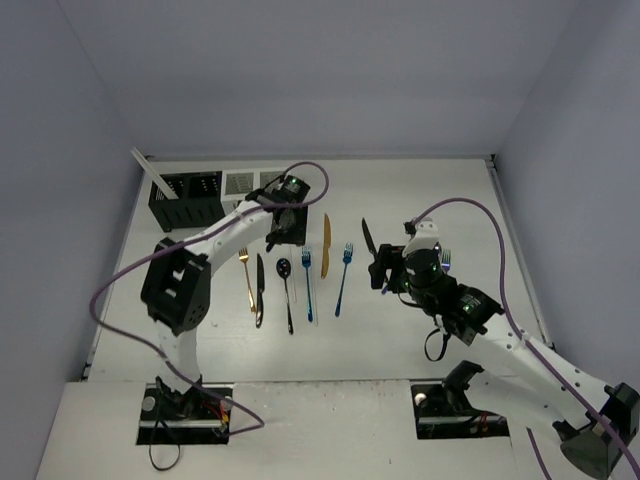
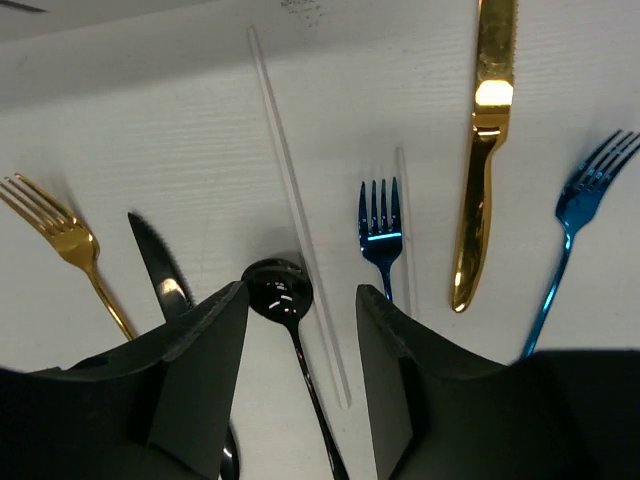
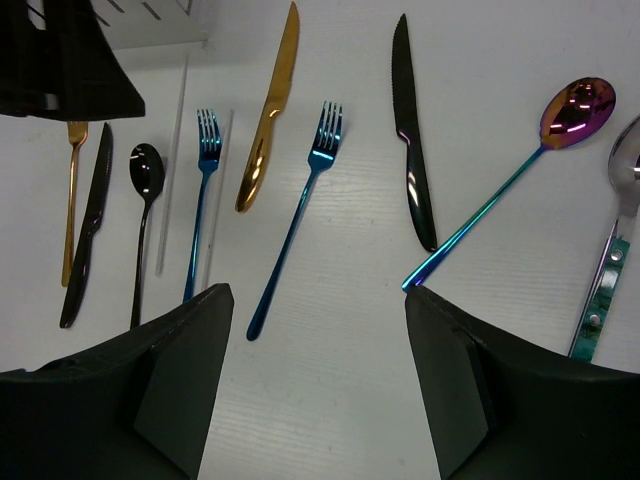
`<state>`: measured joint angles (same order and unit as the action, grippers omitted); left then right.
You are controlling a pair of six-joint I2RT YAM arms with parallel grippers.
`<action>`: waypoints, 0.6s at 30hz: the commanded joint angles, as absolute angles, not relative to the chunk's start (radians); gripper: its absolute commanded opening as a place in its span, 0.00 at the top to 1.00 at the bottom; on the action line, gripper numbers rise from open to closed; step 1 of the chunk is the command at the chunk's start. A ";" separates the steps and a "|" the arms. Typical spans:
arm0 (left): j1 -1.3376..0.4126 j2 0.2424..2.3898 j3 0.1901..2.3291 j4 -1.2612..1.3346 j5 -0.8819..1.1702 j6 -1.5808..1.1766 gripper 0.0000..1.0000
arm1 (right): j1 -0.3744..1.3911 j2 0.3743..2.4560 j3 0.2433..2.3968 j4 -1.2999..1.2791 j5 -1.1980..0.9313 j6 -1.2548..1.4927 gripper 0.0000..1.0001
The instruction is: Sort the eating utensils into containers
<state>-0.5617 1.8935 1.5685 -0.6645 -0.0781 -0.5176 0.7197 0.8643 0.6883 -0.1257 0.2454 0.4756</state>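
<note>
A: What does the left wrist view show that the top view does not?

B: A translucent chopstick (image 2: 295,210) lying on the counter (image 2: 180,130). It runs under the gap of the left jaws, which stand open, beside the black spoon (image 2: 280,285). From above it is hard to make out.

A: And the right side?

B: The right jaws are open too and hold nothing. Their view shows a pink-purple spoon (image 3: 575,105) and a silver spoon (image 3: 625,170) that is cut off at the edge. From above, the right arm (image 1: 520,350) hides both.

A: Where are the containers?

B: The black caddy (image 1: 185,200) and the white caddy (image 1: 245,183) stand at the far left. The left arm (image 1: 215,240) partly hides the white one. Bare counter lies before the arm bases.
</note>
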 commanded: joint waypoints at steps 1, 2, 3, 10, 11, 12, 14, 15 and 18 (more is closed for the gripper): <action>-0.550 1.965 1.702 -0.713 -0.092 -0.530 0.59 | 0.718 0.844 0.684 -0.102 0.242 0.497 0.33; -0.547 1.989 1.720 -0.717 -0.091 -0.534 0.60 | 0.718 0.841 0.682 -0.104 0.239 0.497 0.33; -0.544 2.010 1.735 -0.720 -0.091 -0.538 0.60 | 0.718 0.838 0.679 -0.104 0.238 0.497 0.33; -0.518 2.080 1.754 -0.736 -0.087 -0.562 0.63 | 0.716 0.820 0.667 -0.110 0.250 0.485 0.33; -0.514 2.088 1.752 -0.737 -0.082 -0.563 0.63 | 0.716 0.820 0.667 -0.110 0.253 0.485 0.33; -0.511 2.097 1.752 -0.738 -0.077 -0.561 0.64 | 0.716 0.824 0.666 -0.110 0.256 0.485 0.33; -0.509 2.114 1.750 -0.737 -0.068 -0.564 0.65 | 0.716 0.833 0.666 -0.110 0.255 0.483 0.33; -0.509 2.120 1.750 -0.736 -0.064 -0.564 0.66 | 0.716 0.836 0.667 -0.110 0.255 0.482 0.33; -0.509 2.142 1.750 -0.736 -0.048 -0.566 0.69 | 0.716 0.838 0.669 -0.110 0.259 0.480 0.32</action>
<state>-0.5169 2.1317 1.7190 -0.7086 -0.0740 -0.5436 0.7197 0.8299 0.6628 -0.1429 0.2356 0.4786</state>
